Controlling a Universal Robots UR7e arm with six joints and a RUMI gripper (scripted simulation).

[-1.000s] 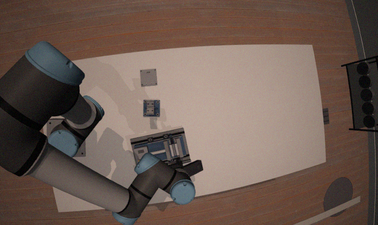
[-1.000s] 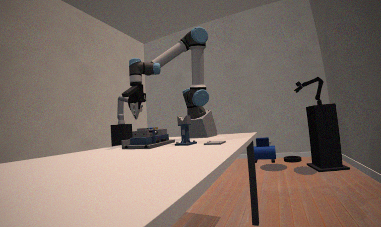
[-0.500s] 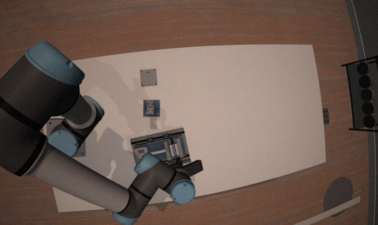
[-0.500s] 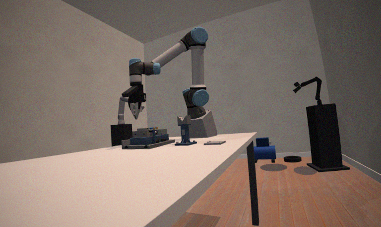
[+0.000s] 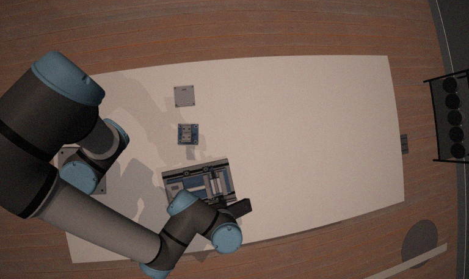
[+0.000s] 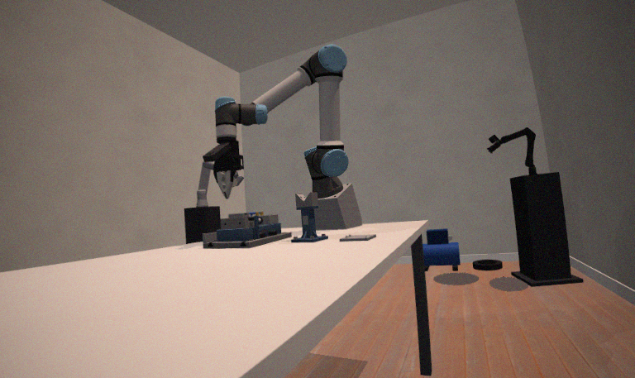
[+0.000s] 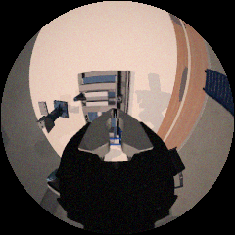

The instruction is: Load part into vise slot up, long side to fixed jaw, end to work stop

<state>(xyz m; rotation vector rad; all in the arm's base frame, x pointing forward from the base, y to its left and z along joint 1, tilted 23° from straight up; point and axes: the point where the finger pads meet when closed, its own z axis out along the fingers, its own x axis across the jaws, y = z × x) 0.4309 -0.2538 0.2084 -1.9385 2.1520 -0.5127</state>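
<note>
My gripper [image 6: 226, 196] [image 7: 115, 109] is shut with nothing visible between its fingertips. It points down, well above the vise; its fingertips are hidden in the top view. The vise [image 5: 227, 177] [image 6: 234, 234] [image 7: 99, 79] stands open. Two pale strips run side by side between its jaws; I cannot tell whether they are the slotted part or the bare low bars. The infeed plate [image 5: 184, 97] [image 6: 358, 237] [image 7: 43, 108] has no part on it. The V-block [image 5: 186, 128] [image 6: 306, 200] [image 7: 46, 122] on its blue stand is empty.
The V-block stand rises between the vise and the infeed plate. The arm [image 5: 103, 217] [image 6: 330, 107] reaches over the near left of the white table [image 5: 304, 130] [image 6: 140, 299]. A small dark grey item [image 5: 404, 144] shows at the table's far right edge.
</note>
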